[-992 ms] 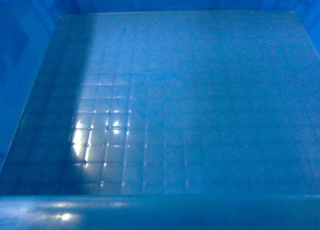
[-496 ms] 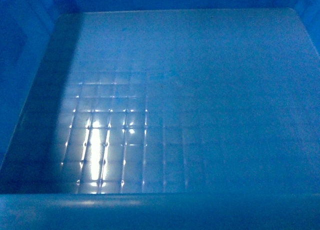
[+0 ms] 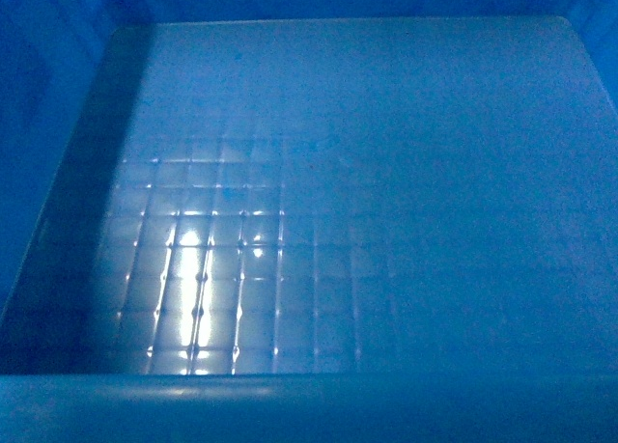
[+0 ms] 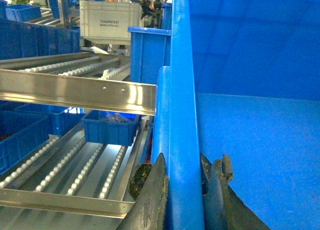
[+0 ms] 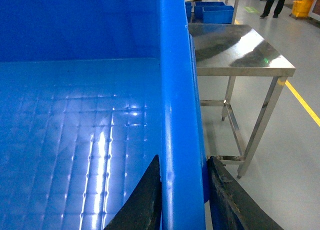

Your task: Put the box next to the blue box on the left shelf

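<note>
Big bright blue box (image 3: 367,173), open on top, with a floor of little squares that shine where the light hits. Fills the whole head view, held up between 2 grippers. Left gripper (image 4: 184,190) shut tight on the box's left wall, 1 dark finger (image 4: 152,200) outside and 1 inside. Right gripper (image 5: 182,190) shut the same way on the right wall, rim pinched between its fingers. Just left of the box, the left shelf (image 4: 75,92) with grey rails and rows of small white rollers. A small blue box (image 4: 107,130) sitting on a lower level there, with bits inside. A tall blue bin (image 4: 147,52) and a white crate (image 4: 117,22) further back. To the right, a shiny metal table (image 5: 240,52) on a grey floor with a yellow line (image 5: 302,102).
</note>
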You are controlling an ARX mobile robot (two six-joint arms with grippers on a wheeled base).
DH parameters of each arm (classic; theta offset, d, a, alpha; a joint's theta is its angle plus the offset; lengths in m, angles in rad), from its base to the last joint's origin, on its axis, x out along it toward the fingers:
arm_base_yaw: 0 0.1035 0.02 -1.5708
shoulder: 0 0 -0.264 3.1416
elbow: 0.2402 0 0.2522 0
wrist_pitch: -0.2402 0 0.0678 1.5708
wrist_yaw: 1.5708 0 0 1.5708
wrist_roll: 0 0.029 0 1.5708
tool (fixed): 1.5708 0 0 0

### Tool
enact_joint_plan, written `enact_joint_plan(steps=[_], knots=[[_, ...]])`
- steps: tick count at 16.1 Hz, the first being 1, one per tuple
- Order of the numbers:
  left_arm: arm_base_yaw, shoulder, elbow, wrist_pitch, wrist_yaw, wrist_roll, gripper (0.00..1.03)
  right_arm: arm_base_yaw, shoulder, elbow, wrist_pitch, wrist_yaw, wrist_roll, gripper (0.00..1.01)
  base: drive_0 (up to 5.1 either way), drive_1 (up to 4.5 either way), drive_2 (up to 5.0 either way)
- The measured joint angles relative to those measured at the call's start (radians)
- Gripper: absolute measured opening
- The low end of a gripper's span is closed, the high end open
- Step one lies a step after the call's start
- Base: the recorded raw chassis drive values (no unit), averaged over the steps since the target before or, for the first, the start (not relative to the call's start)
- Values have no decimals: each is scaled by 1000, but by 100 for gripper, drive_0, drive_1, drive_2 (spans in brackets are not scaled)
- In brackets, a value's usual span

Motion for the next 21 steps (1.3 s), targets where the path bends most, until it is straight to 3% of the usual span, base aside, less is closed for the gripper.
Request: enact_joint_plan(steps=[21], knots=[[0, -1, 0, 0, 0, 0, 10, 0, 0, 0, 1, 1, 0, 20, -504, 241, 241]])
